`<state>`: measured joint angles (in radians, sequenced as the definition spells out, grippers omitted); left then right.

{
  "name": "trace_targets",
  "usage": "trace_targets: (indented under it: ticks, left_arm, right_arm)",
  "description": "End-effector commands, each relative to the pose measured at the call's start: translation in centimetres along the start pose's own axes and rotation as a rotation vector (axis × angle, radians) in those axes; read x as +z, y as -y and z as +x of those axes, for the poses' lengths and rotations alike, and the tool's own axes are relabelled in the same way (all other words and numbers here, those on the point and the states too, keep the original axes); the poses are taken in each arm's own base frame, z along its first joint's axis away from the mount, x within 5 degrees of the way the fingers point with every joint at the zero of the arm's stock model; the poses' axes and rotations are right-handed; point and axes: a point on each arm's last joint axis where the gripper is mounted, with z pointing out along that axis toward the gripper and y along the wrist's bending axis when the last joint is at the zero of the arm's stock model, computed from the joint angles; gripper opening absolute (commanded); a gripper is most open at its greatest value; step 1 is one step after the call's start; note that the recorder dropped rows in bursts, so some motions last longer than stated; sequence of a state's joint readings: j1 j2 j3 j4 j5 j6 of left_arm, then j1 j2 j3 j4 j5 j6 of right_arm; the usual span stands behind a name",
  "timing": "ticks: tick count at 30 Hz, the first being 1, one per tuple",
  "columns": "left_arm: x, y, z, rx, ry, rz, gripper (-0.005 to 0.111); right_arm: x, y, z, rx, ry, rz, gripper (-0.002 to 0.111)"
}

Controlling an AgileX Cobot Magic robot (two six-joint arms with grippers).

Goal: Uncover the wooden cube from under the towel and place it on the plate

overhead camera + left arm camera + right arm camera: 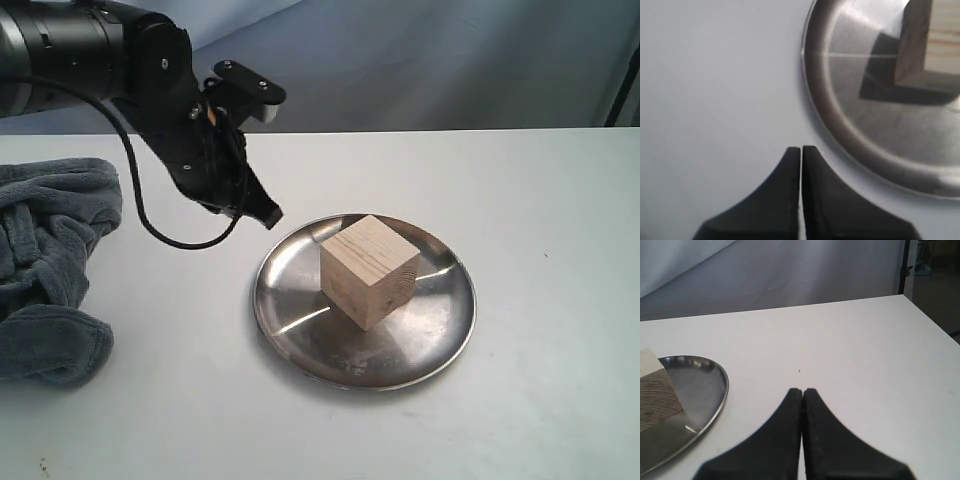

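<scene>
Pale grained wooden cube [369, 271] on shiny round steel plate [290, 300], open white counter [530, 200] around; left pincer [801, 150], right pincer [802, 391] closed.

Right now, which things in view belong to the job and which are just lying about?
Job: wooden cube, sitting on the plate; towel, bunched aside; left end effector, shut, beside the plate.
Just there: table; grey backdrop.

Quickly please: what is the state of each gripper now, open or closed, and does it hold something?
Left gripper: closed, fingers together, holding nothing, near the plate.
Right gripper: closed, fingers together, holding nothing.
</scene>
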<state>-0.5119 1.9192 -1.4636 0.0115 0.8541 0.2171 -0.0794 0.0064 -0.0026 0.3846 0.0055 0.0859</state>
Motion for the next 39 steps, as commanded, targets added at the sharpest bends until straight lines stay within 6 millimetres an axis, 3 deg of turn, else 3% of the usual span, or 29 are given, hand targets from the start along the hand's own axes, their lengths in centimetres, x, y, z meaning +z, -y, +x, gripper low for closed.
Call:
trace_targets:
  ticks: [1,12,15,19,25,29,39]
  left_arm:
    - [-0.7,-2.4,1.5,-0.133,-0.101,-0.016,0.003]
    - [-1.5,-8.3,6.3,-0.438,-0.372,-0.075,0.003]
    - [-1.8,-8.9,7.5,-0.476,-0.388,-0.078,0.003]
    - [-3.6,-9.8,10.2,-0.543,-0.393,-0.127,0.003]
    - [-8.0,-11.7,15.6,-0.706,-0.314,-0.187,0.003]
    - [-10.7,-11.1,18.5,-0.800,-0.172,-0.208,0.002]
    - [-14.3,-7.3,20.8,-0.771,0.027,-0.207,0.002]
  right_arm:
    - [0.0,0.0,0.2,0.009,-0.008,-0.001,0.003]
    - [0.0,0.0,0.2,0.009,-0.008,-0.001,0.003]
    - [0.0,0.0,0.2,0.009,-0.008,-0.001,0.003]
    - [0.0,0.0,0.2,0.009,-0.008,-0.001,0.003]
    - [0.0,0.0,0.2,0.009,-0.008,-0.001,0.003]
    - [0.0,0.0,0.2,0.009,-0.008,-0.001,0.003]
    - [0.0,0.0,0.2,0.009,-0.008,-0.001,0.003]
